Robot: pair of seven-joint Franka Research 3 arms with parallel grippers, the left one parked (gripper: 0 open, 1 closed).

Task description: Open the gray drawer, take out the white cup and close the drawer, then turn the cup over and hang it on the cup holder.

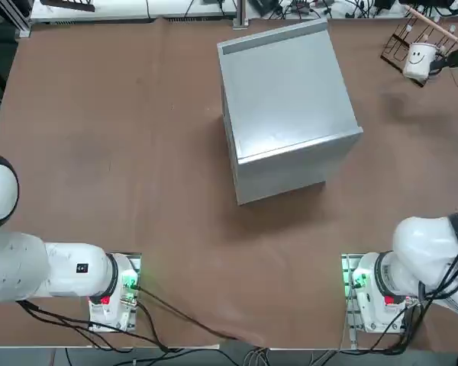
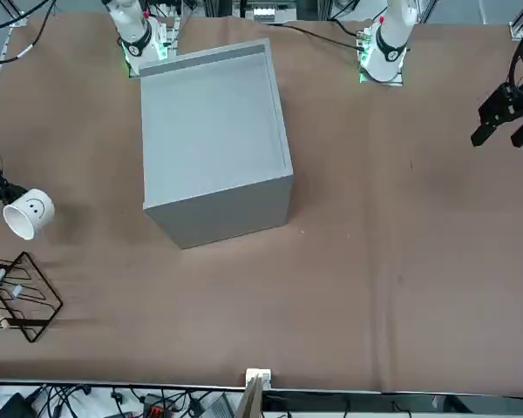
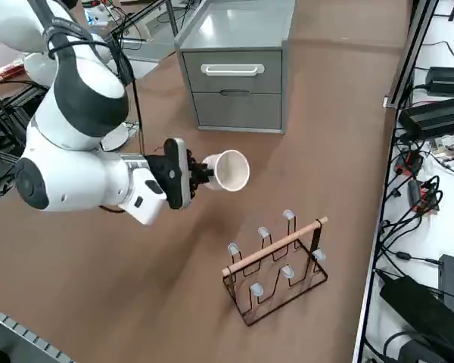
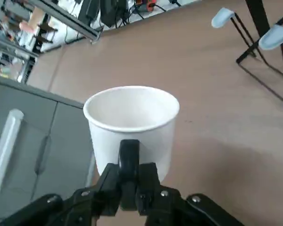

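Brown covering spreads over the whole table [image 1: 122, 152], with cables and power supplies strung along its edges. One gray cabinet [image 1: 286, 107] stands well away from the right pincer [image 3: 199, 172], and the side view shows two drawer fronts on it, both pushed in; the upper gray drawer [image 3: 232, 72] carries a pale bar handle. The right pincer hangs above the table out in front of those drawer fronts, its fingers clamped narrowly on the handle of the one white cup [image 3: 228, 171], which it holds clear of the table and tipped on its side, its open mouth pointing away from the pincer. A small smiling face marks the cup's wall in the front view [image 2: 30, 212]. Just beyond and below the cup stands the single cup holder [image 3: 276, 266], a dark wire frame with a wooden bar across its top and six pale-tipped pegs, all of them bare. Open table lies between the pincer's cup and the holder, with nothing standing in that gap, and the cup touches neither the holder nor the cabinet.
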